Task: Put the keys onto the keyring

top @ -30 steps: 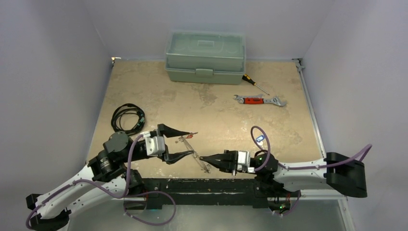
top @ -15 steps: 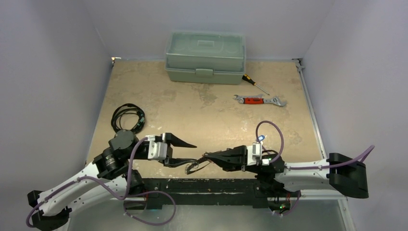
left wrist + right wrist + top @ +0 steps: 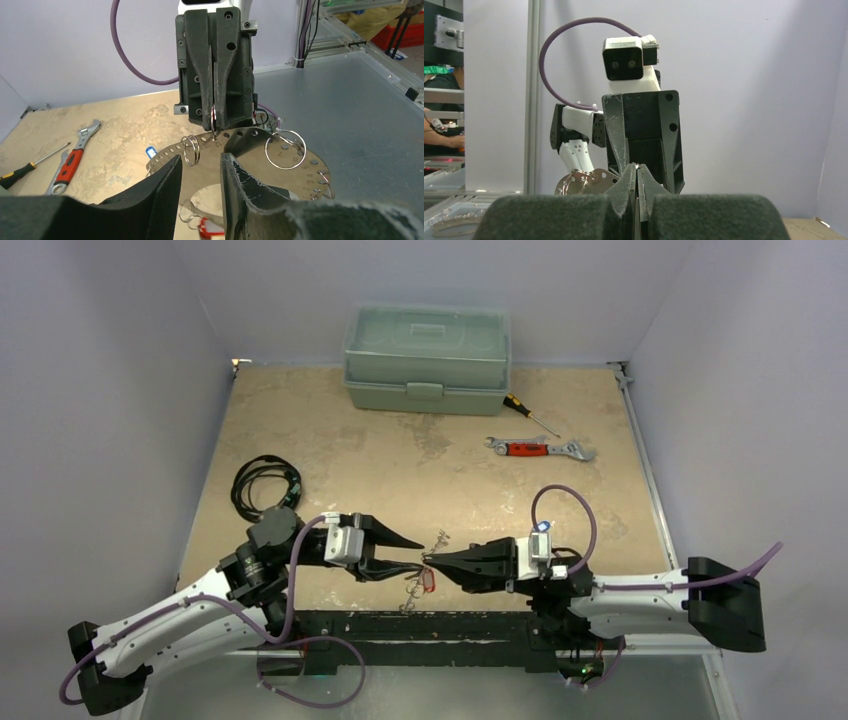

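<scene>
The keyring [image 3: 250,142] is seen as a flat, shiny metal piece with little holes along its edge. Thin wire rings [image 3: 190,150] are hung from it. It is held up off the table [image 3: 400,460]. It is pinched at its edge in the tips of the right gripper [image 3: 215,127], and the two fingers of that gripper are pressed tight together on it.

The left gripper [image 3: 417,555] is pointed straight at the right gripper, tip to tip. Its fingers [image 3: 150,200] are spread apart and nothing is squeezed between them. Part of the keyring is seen in the gap between them. Whether it is touched by them cannot be told.

The key with the red tag [image 3: 428,581] is hung just under the right gripper's tips, below the keyring. How it is joined on cannot be made out. The key with the blue tag [image 3: 151,151] is laid on the table beside the right gripper, apart from the keyring.

Farther from the right gripper, toward the back wall, a wrench [image 3: 540,449], a screwdriver [image 3: 528,413] and a green box [image 3: 427,358] are found. A black cable [image 3: 265,485] is coiled well off to the left gripper's side.
</scene>
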### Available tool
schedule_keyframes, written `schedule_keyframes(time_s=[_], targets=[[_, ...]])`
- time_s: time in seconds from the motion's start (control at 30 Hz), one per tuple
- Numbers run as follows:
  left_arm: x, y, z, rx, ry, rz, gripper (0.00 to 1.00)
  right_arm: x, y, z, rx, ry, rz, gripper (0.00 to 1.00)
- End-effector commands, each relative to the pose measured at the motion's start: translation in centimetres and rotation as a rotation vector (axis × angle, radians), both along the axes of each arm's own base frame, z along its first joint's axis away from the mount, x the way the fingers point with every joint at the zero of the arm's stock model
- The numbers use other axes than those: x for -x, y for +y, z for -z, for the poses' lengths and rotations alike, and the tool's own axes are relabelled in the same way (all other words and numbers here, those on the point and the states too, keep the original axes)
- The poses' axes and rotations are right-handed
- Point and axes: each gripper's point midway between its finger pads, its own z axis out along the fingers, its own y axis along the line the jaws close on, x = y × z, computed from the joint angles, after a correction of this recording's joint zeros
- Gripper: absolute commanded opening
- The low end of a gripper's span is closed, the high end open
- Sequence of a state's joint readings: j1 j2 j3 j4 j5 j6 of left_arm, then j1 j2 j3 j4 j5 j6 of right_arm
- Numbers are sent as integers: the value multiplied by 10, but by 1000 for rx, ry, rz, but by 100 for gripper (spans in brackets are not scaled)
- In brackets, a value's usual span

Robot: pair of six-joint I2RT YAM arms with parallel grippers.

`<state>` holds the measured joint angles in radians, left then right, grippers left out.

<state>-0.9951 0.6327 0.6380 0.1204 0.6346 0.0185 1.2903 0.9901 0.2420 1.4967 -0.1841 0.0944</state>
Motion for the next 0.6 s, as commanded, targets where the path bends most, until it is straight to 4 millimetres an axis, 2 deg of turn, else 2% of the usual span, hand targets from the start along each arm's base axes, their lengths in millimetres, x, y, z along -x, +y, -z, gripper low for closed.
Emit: schedule_keyframes(time_s=[0.0, 0.17, 0.37, 0.57], targets=[[6, 1, -14, 76, -8, 32, 32, 25, -63, -89, -410, -131, -34, 0], [8, 2, -16, 86, -5, 41, 30, 27, -57, -92, -405, -142, -55, 0], [7, 7, -26, 139, -8, 14, 40, 21, -48, -84, -378, -118, -44, 0], [4, 11, -25, 142, 0, -19, 39, 16, -39, -75, -346, -87, -42, 0]])
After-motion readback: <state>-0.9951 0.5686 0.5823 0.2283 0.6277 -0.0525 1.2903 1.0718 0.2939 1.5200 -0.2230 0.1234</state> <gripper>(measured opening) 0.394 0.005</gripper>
